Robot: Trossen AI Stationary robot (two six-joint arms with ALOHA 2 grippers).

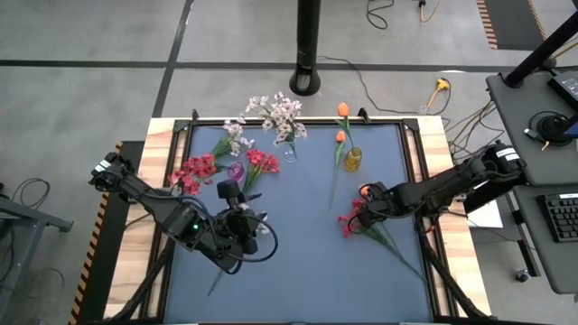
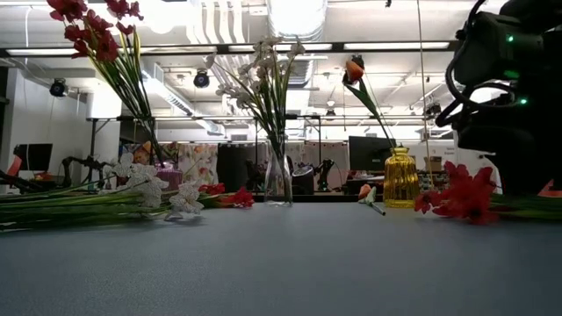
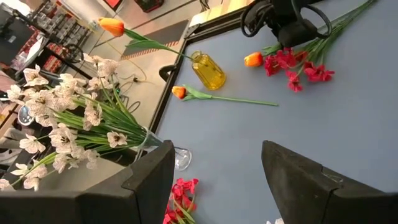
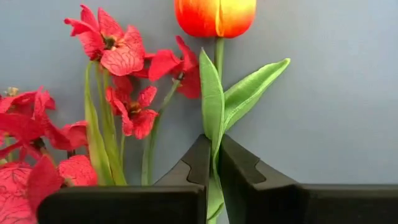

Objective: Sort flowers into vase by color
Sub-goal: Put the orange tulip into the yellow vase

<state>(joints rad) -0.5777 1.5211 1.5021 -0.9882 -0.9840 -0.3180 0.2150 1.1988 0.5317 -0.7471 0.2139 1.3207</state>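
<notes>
My right gripper (image 4: 214,155) is shut on an orange tulip (image 4: 214,15) beside a red spray (image 1: 350,218) lying on the blue mat, right of centre. My left gripper (image 3: 217,180) hangs open over the mat's left half (image 1: 239,217), holding nothing. A purple vase (image 1: 235,171) holds red sprays (image 2: 88,35). White blossoms (image 1: 282,113) stand in a clear vase (image 2: 278,180). One orange tulip (image 3: 112,26) stands in a yellow vase (image 1: 352,161), and another tulip (image 3: 179,92) lies flat beside it. More white sprays (image 1: 231,140) and red sprays (image 1: 193,171) lie at the left. My right gripper pinches the orange tulip between its two fingertips (image 4: 199,158), on the stem and leaf base (image 4: 214,134) a little below the bud. It comes from the table's right side, slanting down. The bud sticks out past the fingertips. Whether the tulip is off the mat I cannot tell.
The vases stand in a row along the mat's far half. Open mat (image 1: 307,271) lies toward the near edge. A raised frame (image 1: 414,171) borders the mat. A black pole base (image 1: 306,81) stands beyond the far edge, with cables on the floor.
</notes>
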